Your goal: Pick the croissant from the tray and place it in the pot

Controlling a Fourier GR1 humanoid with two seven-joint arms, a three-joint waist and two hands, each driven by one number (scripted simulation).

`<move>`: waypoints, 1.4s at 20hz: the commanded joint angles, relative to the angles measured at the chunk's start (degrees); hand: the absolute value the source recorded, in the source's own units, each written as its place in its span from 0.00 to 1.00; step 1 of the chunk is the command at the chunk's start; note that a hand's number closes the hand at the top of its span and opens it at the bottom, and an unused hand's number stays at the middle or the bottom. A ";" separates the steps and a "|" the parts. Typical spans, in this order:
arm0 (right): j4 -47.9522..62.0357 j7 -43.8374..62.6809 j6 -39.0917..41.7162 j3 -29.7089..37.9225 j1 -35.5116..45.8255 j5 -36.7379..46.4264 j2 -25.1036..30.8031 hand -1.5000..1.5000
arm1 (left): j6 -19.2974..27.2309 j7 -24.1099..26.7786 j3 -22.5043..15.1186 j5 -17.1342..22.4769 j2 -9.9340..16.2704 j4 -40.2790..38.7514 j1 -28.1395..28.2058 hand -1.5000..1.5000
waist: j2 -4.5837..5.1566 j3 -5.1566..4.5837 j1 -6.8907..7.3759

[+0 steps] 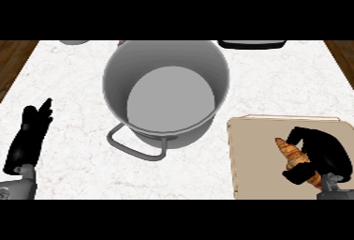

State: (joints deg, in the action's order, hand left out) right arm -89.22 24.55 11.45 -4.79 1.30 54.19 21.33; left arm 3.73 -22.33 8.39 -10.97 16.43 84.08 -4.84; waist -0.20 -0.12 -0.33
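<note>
A golden-brown croissant [293,155] lies on the beige tray [256,154] at the lower right. My right hand [323,152] is curled round it from the right, with the thumb below and fingers arching over its top, hiding part of it. The grey pot [117,79] stands in the middle of the counter, left of the tray, its inside bare and its loop handle [131,147] pointing toward me. My left hand [31,133] rests open at the left edge, fingers straight and pointing up, well away from pot and tray.
The white marble counter [69,84] has a wooden floor beyond it at both sides. A dark object [252,44] and a pale grey object [75,42] are cut off at the far edge. Bare counter lies between the pot and my left hand.
</note>
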 commanded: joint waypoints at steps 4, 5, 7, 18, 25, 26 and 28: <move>-18.39 4.41 0.31 -3.00 -6.70 5.87 0.49 1.00 | -1.57 -0.59 1.81 1.48 0.61 0.29 -0.21 0.50 | 0.00 0.08 -0.10; -20.49 4.27 1.34 -1.48 -6.23 5.87 2.49 1.00 | 1.14 0.04 0.63 -0.92 -0.93 -2.17 -2.36 0.50 | 0.05 0.07 -0.44; -23.87 5.58 0.28 0.25 -4.13 5.56 1.59 1.00 | -2.08 -0.73 1.08 1.41 0.30 2.30 1.50 0.50 | -0.12 0.08 0.17; -45.26 7.83 -3.67 -3.33 7.67 4.80 -4.81 1.00 | 0.28 1.44 0.94 -0.87 -0.77 -2.64 -1.53 0.50 | 0.15 0.04 0.46; -44.73 23.25 11.81 -9.59 30.60 5.00 -8.74 1.00 | -1.73 0.00 0.61 -0.64 -0.17 -1.61 -0.93 0.50 | 0.09 -0.03 0.94; -43.24 24.10 14.88 -9.09 33.34 3.02 -9.04 1.00 | -1.06 -2.46 1.08 -0.48 -0.08 -0.56 -3.77 0.50 | 0.08 0.00 0.75; -38.13 26.22 15.62 -9.63 38.34 3.01 -12.39 1.00 | -1.61 0.01 1.09 -0.48 -0.36 -1.47 -1.15 0.50 | 0.13 0.02 0.87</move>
State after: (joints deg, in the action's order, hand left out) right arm -131.30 45.60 22.39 -12.74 29.79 58.06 12.96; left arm 2.10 -22.80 9.38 -11.24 16.47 83.62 -6.09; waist -0.17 -0.12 0.44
